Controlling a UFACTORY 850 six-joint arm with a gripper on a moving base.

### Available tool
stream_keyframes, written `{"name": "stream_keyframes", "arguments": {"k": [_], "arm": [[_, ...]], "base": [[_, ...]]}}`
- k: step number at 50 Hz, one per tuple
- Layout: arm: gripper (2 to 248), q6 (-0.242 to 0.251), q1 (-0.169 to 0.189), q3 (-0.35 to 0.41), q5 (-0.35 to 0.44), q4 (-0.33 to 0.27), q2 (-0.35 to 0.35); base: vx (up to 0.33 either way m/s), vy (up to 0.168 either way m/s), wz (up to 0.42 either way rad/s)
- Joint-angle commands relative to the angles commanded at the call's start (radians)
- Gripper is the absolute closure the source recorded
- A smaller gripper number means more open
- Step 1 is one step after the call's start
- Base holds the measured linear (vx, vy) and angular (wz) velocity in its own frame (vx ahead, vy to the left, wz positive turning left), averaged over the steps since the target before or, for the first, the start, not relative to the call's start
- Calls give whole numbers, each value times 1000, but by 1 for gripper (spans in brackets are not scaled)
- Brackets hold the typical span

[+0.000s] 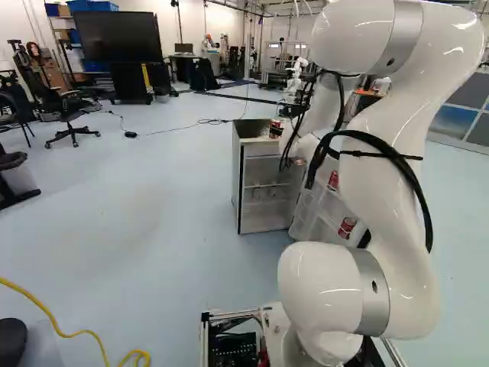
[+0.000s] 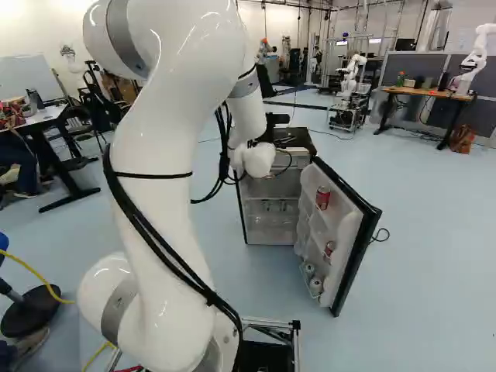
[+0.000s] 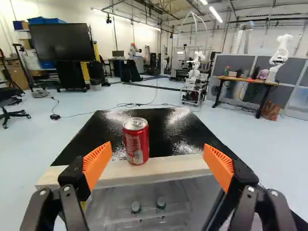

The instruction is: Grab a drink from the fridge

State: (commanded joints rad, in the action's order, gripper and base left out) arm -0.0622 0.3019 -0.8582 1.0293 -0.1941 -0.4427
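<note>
While spread wide and gripping nothing, shift the jaws (image 3: 157,149) slightly left to centre on the red can (image 3: 136,142), upright at the near edge of the fridge top (image 3: 178,130). Probably full, so weighty, with thin, slick, easily dented walls: squeeze evenly at mid-height, firm but gentle. Nearer and to the right, on the open door (image 2: 347,232), more cans (image 2: 323,198), perhaps cold and slippery.

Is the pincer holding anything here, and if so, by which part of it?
Nothing is held. The pincer is open, and the red can stands ungripped on the fridge top.
</note>
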Motion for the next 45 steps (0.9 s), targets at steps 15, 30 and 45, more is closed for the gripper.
{"name": "stream_keyframes", "arguments": {"k": [15, 30, 45], "arm": [[3, 0, 44, 32, -127, 57, 56], [3, 0, 90, 56, -228, 114, 106], [3, 0, 138, 71, -303, 172, 150]], "base": [[0, 0, 0], [0, 0, 0], [0, 0, 0]]}}
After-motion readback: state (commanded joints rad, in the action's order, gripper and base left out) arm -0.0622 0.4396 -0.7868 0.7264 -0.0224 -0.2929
